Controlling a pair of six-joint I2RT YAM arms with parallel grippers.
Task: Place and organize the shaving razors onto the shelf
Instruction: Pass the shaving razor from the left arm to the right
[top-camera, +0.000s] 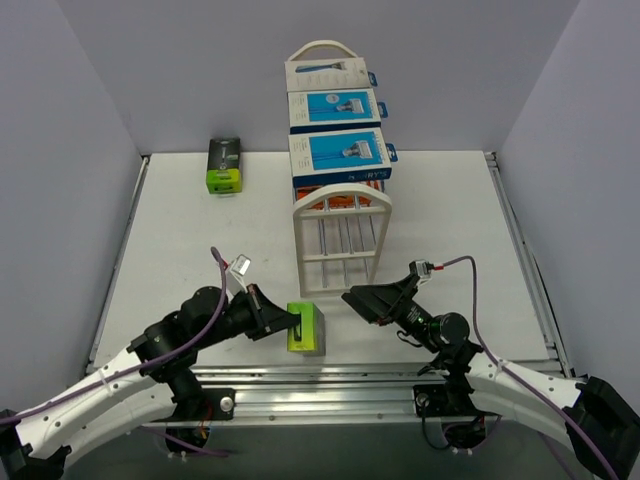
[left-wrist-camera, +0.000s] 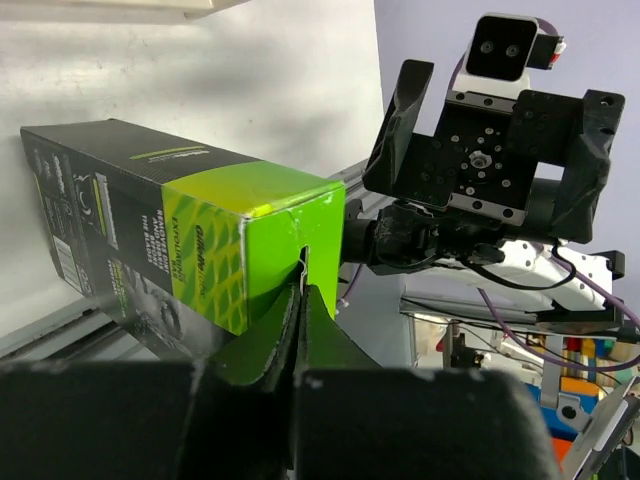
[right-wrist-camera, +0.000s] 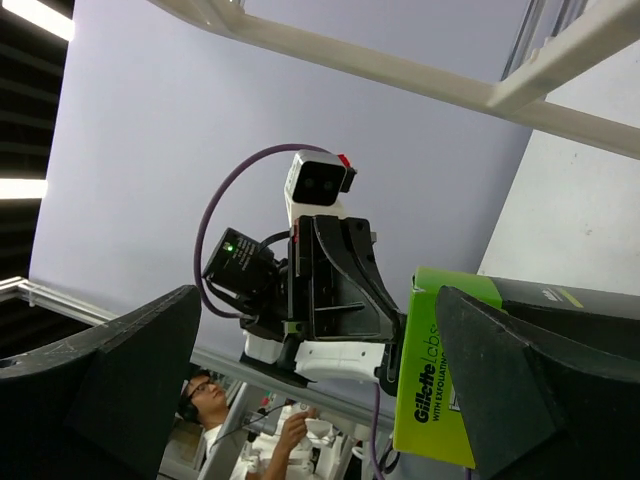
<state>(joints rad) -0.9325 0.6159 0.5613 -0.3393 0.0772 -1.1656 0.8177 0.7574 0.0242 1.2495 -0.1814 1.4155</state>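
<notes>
Razor box (top-camera: 305, 328) stands on end just before the shelf (top-camera: 342, 235). Left claw (top-camera: 289, 322) is clenched, tips at its green end — any pinch unclear. Right claw (top-camera: 361, 304) gapes beside it. Probably light, crushable card — grip across the flat faces.

Desk (top-camera: 200, 260): plain white. Walls (top-camera: 100, 80): pale lilac-grey.
Shelf (top-camera: 340, 215): cream-white frame, grey metal rods.
Blue-and-white razor boxes (top-camera: 338, 152), top centre of the overhead view: white borders and blue panels with a razor picture.
Orange boxes (top-camera: 335, 200): orange, showing between the shelf bars.
Upper-left razor box (top-camera: 224, 165): black above, lime green below.
Lower-centre razor box (top-camera: 305, 327): lime-green end with black lettering, black body with a thin green stripe.
Left claw (top-camera: 288, 322) and right claw (top-camera: 360, 300): black.
Arms (top-camera: 100, 385): white shells, black joints.
Cables (top-camera: 478, 300): purple.
</notes>
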